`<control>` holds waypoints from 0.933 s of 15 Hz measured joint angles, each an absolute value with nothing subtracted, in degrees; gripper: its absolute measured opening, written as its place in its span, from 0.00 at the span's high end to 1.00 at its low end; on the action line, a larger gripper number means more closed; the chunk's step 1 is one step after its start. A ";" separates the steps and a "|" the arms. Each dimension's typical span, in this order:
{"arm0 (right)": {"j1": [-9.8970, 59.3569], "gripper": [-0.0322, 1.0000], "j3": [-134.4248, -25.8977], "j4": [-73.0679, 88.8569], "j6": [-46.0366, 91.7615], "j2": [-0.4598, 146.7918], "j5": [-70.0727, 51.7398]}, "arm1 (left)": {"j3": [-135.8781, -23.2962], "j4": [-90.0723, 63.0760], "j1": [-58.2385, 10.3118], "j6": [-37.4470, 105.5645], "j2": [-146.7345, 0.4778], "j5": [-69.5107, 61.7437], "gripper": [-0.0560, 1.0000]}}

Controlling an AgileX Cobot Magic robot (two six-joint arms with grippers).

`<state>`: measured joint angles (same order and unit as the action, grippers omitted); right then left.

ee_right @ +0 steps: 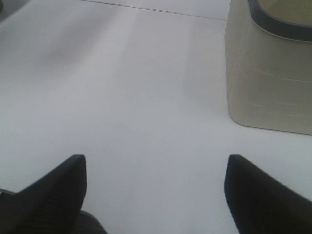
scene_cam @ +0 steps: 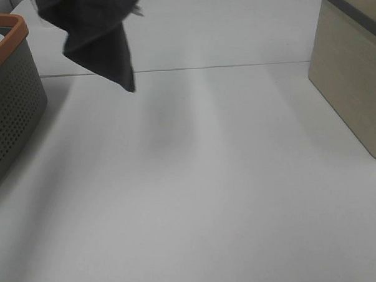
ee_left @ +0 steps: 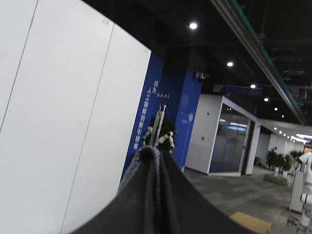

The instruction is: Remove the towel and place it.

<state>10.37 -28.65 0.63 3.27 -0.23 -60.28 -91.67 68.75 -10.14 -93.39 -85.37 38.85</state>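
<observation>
The dark charcoal-grey towel (scene_cam: 99,39) hangs in the air at the far left of the exterior view. Its lowest corner dangles above the white table (scene_cam: 209,196), and its top runs out of the frame. My left gripper (ee_left: 155,190) is out of the exterior view. In the left wrist view its dark fingers (ee_left: 190,204) are pressed together on the towel's hemmed edge (ee_left: 146,155), and the camera looks out into the room. My right gripper (ee_right: 156,161) is open and empty, well above the bare table. The towel's white tag shows as a small pale blur at its right edge, near the top.
A grey perforated basket with an orange rim (scene_cam: 11,105) stands at the left edge, beside the hanging towel. A beige bin with a dark grey rim (scene_cam: 351,84) stands at the right and also shows in the right wrist view (ee_right: 268,83).
</observation>
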 joint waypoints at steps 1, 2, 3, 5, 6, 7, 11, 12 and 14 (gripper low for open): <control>10.37 0.23 -28.65 0.63 3.21 -0.23 -60.28 | -91.67 73.34 -10.14 -95.91 -86.17 39.59 0.95; 10.37 0.23 -28.65 0.63 3.09 -0.23 -60.28 | -91.67 79.41 -10.14 -98.61 -87.15 41.60 0.95; 10.37 0.23 -28.65 0.63 3.09 -0.23 -60.28 | -91.67 85.31 -10.14 -101.13 -88.29 43.83 0.95; 10.37 0.23 -28.65 0.63 3.09 -0.23 -60.28 | -90.07 93.45 -10.14 -105.83 -90.01 45.72 0.95; 10.37 0.23 -28.65 0.63 3.09 -0.23 -60.28 | -88.24 95.40 -10.14 -106.57 -90.41 44.98 0.95; 10.37 0.23 -28.65 0.63 3.09 -0.23 -60.28 | -85.71 96.54 -10.14 -106.68 -90.47 44.12 0.95; 10.37 0.23 -29.28 5.56 3.09 -0.23 -58.44 | -74.31 97.40 -10.14 -103.88 -90.47 43.60 0.95; 10.37 0.23 -29.39 8.19 3.50 -0.23 -55.75 | -72.82 97.57 -10.14 -103.82 -90.47 43.66 0.95; 10.37 0.23 -29.45 14.09 7.05 2.52 -49.05 | -70.82 97.92 -10.14 -103.65 -90.47 43.66 0.95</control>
